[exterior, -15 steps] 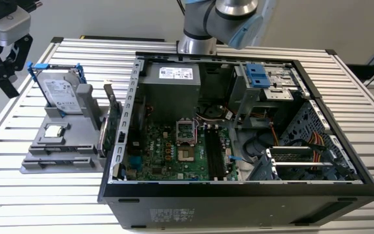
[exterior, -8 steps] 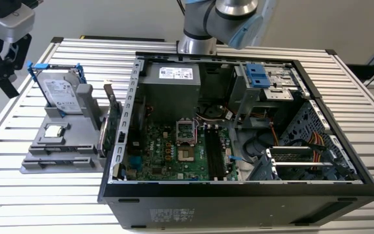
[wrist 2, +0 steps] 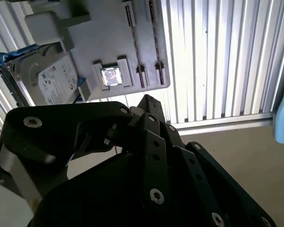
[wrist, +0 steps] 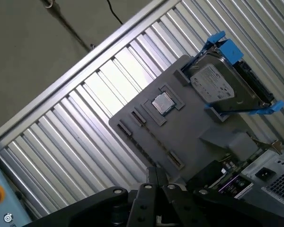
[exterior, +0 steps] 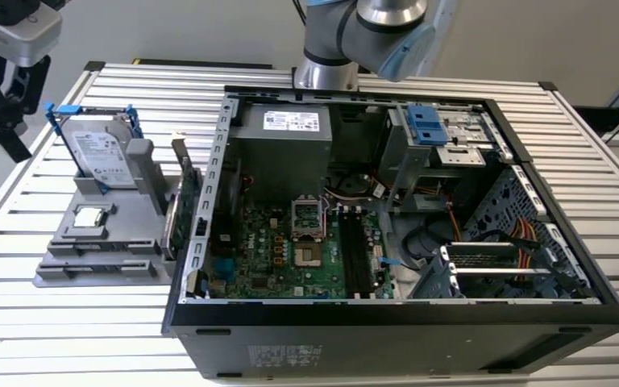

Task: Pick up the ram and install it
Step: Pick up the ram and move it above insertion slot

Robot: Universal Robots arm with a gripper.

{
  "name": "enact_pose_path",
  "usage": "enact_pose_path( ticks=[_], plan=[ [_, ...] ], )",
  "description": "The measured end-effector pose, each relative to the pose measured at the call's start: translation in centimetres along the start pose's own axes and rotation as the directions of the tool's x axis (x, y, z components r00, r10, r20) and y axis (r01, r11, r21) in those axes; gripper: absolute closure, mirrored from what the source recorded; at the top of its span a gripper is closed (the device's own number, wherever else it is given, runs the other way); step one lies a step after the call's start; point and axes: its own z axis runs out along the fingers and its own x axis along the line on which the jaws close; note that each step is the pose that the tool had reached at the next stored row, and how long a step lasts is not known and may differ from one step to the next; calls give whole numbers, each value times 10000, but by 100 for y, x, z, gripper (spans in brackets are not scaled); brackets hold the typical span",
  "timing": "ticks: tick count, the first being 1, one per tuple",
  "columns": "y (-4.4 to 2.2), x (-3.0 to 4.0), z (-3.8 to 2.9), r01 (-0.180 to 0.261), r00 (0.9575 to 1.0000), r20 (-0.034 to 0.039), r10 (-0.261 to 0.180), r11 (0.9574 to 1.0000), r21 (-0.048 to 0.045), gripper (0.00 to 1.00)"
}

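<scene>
Exterior view: gripper (exterior: 0,113) hangs at the exterior view's left, beyond the grey fixture (exterior: 94,262) and well apart from the open computer case (exterior: 396,322).
In both wrist views its tips look pressed together with nothing between them. The fixture's narrow slots (wrist: 137,117) hold thin ram sticks; hard drive (exterior: 105,157) and processor chip (exterior: 91,216) sit in their seats. Ram: on the fixture, and I cannot tell whether a stick fills the black motherboard slots (exterior: 355,254). Judgement: nothing in hand, install unconfirmed.

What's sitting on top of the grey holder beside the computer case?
On the grey holder: a hard drive standing in a blue frame, a small square chip, thin ram sticks in the narrow slots, and upright cards at its case-side edge. Those cards overlap edge-on, hiding whatever stands between them.
</scene>
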Motion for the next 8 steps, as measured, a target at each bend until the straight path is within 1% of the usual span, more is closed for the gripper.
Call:
enact_pose_path(
  ticks=[4, 8],
  plan=[
    [1, 0, -1, 403, 9992, -21, -404, 9992, -8, 100],
    [1, 0, 0, 891, 9960, -43, -891, 9960, -18, 100]
  ],
)
